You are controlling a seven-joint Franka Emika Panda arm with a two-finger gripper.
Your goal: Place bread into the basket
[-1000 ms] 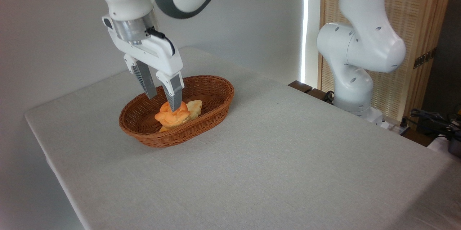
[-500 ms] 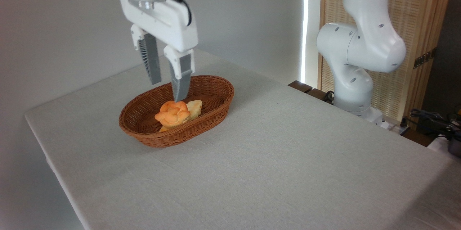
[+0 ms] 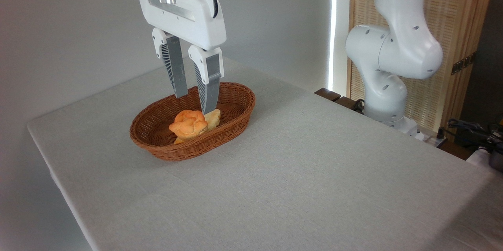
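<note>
While our gripper (image 3: 195, 103) hangs upright, fingers spread and empty, above the basket (image 3: 235, 115) near the table's (image 3: 298, 180) far left corner, the bread (image 3: 188, 124) sits knot-up inside it.

We see the basket (image 3: 235, 103) on the table (image 3: 298, 172) toward its far left, the bun (image 3: 189, 124) in it with the loaf (image 3: 212, 118) touching just behind and right, our gripper (image 3: 195, 103) above them, and the arm's base (image 3: 387, 98) off the table's right edge.
</note>
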